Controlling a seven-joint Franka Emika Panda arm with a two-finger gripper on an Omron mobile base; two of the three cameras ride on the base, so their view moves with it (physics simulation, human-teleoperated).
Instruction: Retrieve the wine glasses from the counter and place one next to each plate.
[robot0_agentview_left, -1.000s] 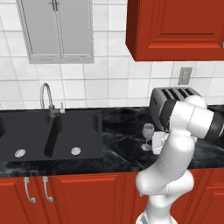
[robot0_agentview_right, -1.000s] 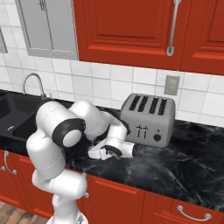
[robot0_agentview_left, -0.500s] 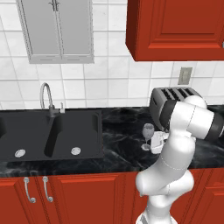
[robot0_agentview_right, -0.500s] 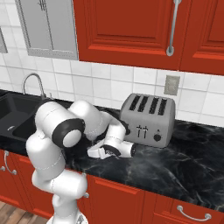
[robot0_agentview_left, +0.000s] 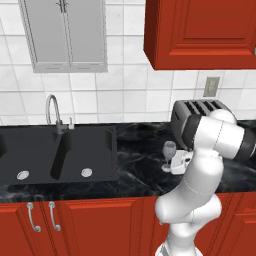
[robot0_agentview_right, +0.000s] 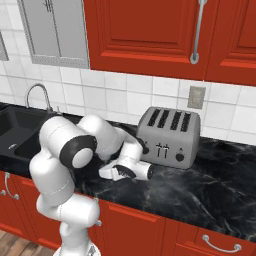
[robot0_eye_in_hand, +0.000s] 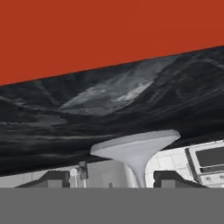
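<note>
— Over on the left base view, see the hand (robot0_agentview_left: 176, 163)? It lies low and sideways on the countertop (robot0_agentview_left: 135, 145), right up against a wine glass (robot0_agentview_left: 169, 150) that stands upright just at its tips.

— Clenched on it?

— I cannot tell from there; the white body sits right beside the stem. The toaster (robot0_agentview_left: 197, 112) sits close behind the arm. My worry: a sideways hand so low could scrape the stone, or nudge the foot and tip the glass toward the sink (robot0_agentview_left: 55, 152), which lies well off beyond the fingertips.

— And from the right base view?

— The hand (robot0_agentview_right: 107, 171) points away, in front of the toaster (robot0_agentview_right: 169, 136), with the elbow bulging over it. The glass is hidden. A wide swing on lifting could knock the toaster, I'd guess.

— The hand view?

— Rolled over. The round foot of the glass (robot0_eye_in_hand: 135, 146) sits between the two dark fingertips (robot0_eye_in_hand: 54, 178), the stem running down toward the palm. The fingertips look well apart, so I'd call it released, not yet gripping. If it closes off-centre on that thin stem, the glass may pivot or slip when raised.
</note>
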